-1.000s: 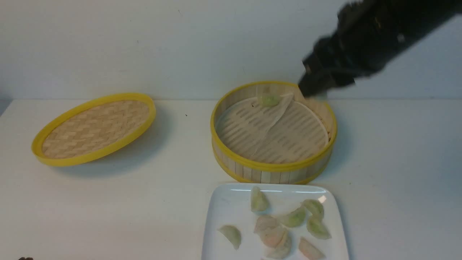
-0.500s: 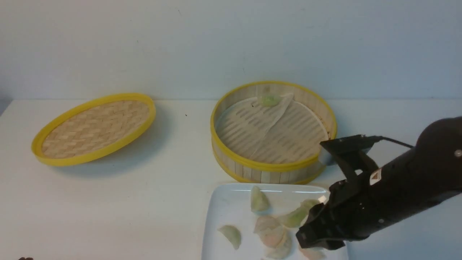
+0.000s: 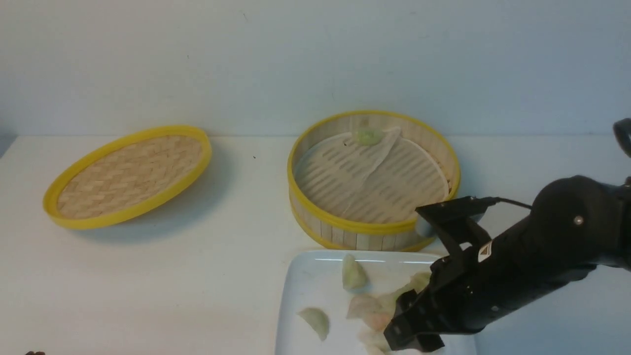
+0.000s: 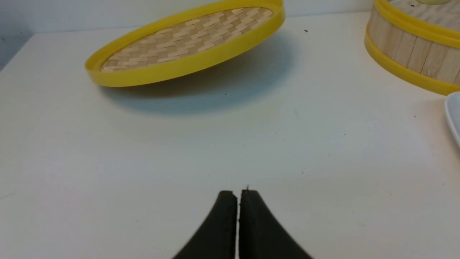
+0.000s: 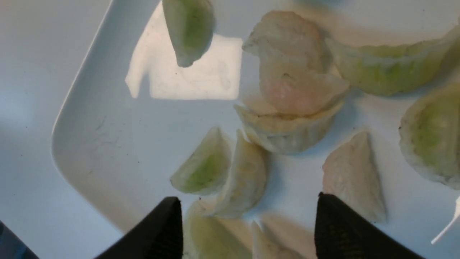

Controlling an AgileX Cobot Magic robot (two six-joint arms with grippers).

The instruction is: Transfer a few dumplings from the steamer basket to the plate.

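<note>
The steamer basket point(image 3: 374, 231) stands at centre right with one pale green dumpling point(image 3: 368, 136) on its liner at the back wall. In front of it, the white plate point(image 3: 305, 286) carries several dumplings point(image 3: 353, 273). My right gripper point(image 3: 409, 340) hangs low over the plate's right half and hides some of them. In the right wrist view that gripper point(image 5: 248, 199) is open, jaws wide apart. Dumplings point(image 5: 205, 165) lie on the plate point(image 5: 100, 144) below; a blurred one point(image 5: 212, 237) shows between the jaws, gripped by neither. My left gripper point(image 4: 237, 194) is shut and empty over bare table.
The flat woven lid point(image 3: 130, 175) rests tilted at the left of the table; the left wrist view shows the lid point(image 4: 187, 43) ahead of my left gripper, with the basket's wall point(image 4: 406, 46) and the plate's edge point(image 4: 454, 115) off to one side.
My right arm swung from above the basket's back right rim down to the plate, then edged left and lower. Its jaws have opened.
</note>
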